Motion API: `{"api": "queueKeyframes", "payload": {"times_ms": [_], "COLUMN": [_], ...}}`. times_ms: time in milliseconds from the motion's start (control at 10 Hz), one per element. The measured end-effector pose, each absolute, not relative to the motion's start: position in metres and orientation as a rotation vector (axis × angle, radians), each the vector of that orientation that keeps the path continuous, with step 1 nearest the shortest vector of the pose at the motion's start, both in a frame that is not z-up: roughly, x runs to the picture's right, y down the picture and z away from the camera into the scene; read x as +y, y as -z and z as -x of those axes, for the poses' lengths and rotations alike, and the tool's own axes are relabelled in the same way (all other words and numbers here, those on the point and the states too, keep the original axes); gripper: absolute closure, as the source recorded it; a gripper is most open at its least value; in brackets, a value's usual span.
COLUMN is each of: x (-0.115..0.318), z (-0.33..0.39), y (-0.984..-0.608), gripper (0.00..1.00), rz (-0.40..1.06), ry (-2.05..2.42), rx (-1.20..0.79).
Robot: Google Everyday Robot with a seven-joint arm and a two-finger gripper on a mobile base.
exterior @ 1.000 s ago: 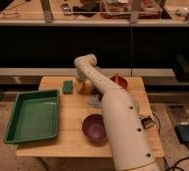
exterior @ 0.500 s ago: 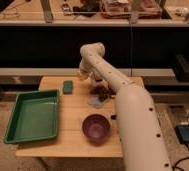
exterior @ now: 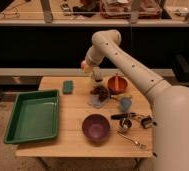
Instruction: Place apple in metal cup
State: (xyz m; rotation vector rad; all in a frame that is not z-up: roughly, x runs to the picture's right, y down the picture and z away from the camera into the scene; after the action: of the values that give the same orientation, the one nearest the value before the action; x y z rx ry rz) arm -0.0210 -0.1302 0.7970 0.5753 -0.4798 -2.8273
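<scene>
My gripper holds no apple and is above the back middle of the wooden table (exterior: 73,140). The gripper is shut and hangs from the wrist below the raised elbow. The metal cup (exterior: 124,125) is small and shiny, with a dark straight handle. It stands near the table's front right, to the right of the purple bowl (exterior: 96,126). The gripper is well behind and to the left of the metal cup.
A green tray (exterior: 33,115) fills the table's left side. A green sponge (exterior: 67,86) lies at the back. An orange-red bowl (exterior: 117,84), a pale blue-grey cup (exterior: 125,103), a dark object on a cloth (exterior: 99,94) and a spoon (exterior: 133,141) are on the right.
The gripper has risen from the tabletop. The arm's elbow has swung up and back.
</scene>
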Motion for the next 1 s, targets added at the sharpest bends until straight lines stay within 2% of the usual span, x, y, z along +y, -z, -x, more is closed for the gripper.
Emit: {"api": "queueKeyframes", "payload": {"times_ms": [300, 500, 1000], "x": [-0.099, -0.080, -0.080], "z": [0.004, -0.003, -0.001], "y": [-0.744, -0.724, -0.723], "gripper": [1.00, 1.00, 1.00], "rz": [-0.668, -0.709, -0.717], "ry": [2.849, 2.859, 2.861], "rx": [-0.457, -0.451, -0.451]}}
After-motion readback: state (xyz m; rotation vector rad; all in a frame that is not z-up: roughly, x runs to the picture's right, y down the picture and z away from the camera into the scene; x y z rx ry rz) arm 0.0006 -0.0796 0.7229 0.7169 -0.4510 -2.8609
